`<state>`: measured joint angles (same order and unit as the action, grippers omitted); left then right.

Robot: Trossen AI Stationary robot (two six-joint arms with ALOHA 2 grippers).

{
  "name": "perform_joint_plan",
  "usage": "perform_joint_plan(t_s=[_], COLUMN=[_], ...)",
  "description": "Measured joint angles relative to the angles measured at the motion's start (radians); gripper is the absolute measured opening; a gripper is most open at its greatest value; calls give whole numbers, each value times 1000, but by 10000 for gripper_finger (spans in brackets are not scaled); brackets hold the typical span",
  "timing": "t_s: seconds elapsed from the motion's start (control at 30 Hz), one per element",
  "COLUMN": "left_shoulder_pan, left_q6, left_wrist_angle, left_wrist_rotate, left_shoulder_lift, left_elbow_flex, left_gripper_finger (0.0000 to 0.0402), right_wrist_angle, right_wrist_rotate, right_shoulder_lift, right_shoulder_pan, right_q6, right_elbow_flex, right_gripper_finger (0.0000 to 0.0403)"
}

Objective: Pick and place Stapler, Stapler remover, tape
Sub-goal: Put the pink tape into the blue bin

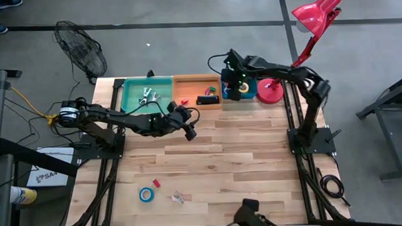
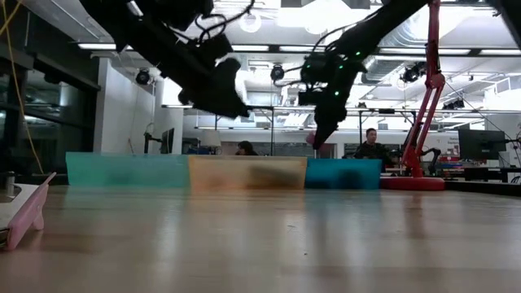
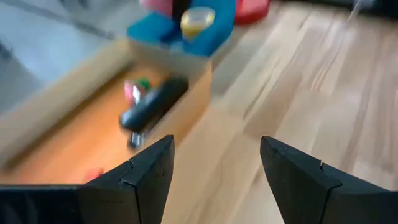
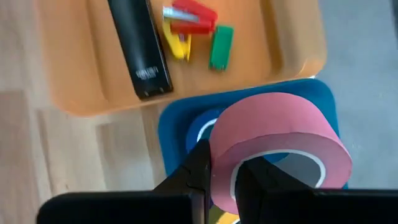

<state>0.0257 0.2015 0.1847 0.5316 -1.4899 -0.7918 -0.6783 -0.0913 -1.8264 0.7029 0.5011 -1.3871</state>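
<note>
My right gripper (image 4: 227, 177) is shut on a pink tape roll (image 4: 280, 140) over the blue tray (image 4: 174, 130), at the table's far edge. A dark blue roll (image 4: 200, 134) lies in that tray below it, and a yellow roll (image 3: 198, 22) shows there in the left wrist view. The black stapler (image 4: 140, 46) lies flat in the orange tray (image 1: 187, 86). My left gripper (image 3: 214, 168) is open and empty, in the air near the orange tray's near edge (image 1: 188, 130). A light blue roll (image 1: 145, 194) lies flat on the near part of the table. My right gripper holds the pink tape roll by its wall (image 4: 222, 186), one finger inside the ring and one outside, coming from above. In the low view the roll hangs clear above the blue tray.
The green tray (image 1: 130, 99) holds small metal pieces. Small red, yellow and green items (image 4: 193, 18) lie beside the stapler. A red lamp base (image 1: 270, 90) stands right of the blue tray. A small red piece (image 1: 156, 183) and a metal piece (image 1: 178, 198) lie near the light blue roll.
</note>
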Motion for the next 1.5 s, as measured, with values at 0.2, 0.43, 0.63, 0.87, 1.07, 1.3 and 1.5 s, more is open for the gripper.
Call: perform_joint_plan(t_s=[0.2, 0.43, 0.63, 0.87, 1.07, 1.3, 1.5], left_shoulder_pan=[0, 0, 0, 0, 0, 0, 0], left_q6=[56, 58, 58, 58, 58, 65, 66], left_wrist_angle=[-121, -124, -131, -132, -132, -131, -131], left_wrist_rotate=[34, 73, 73, 73, 48, 10, 6], left_shoulder_lift=[0, 0, 0, 0, 0, 0, 0], left_elbow_flex=[0, 0, 0, 0, 0, 0, 0], left_gripper_finger=[234, 234, 234, 234, 234, 234, 234], right_wrist_angle=[-145, -160, -163, -215, -221, -220, -227], right_wrist_rotate=[62, 91, 92, 56, 23, -29, -21], right_shoulder_lift=[-123, -193, -197, -197, -197, -197, -197], right_shoulder_pan=[-1, 0, -3, -3, -5, -17, -33], right_q6=[43, 67, 76, 77, 87, 88, 86], right_elbow_flex=[-130, -156, -154, -154, -154, -154, -153], right_gripper_finger=[30, 30, 30, 30, 39, 52, 86])
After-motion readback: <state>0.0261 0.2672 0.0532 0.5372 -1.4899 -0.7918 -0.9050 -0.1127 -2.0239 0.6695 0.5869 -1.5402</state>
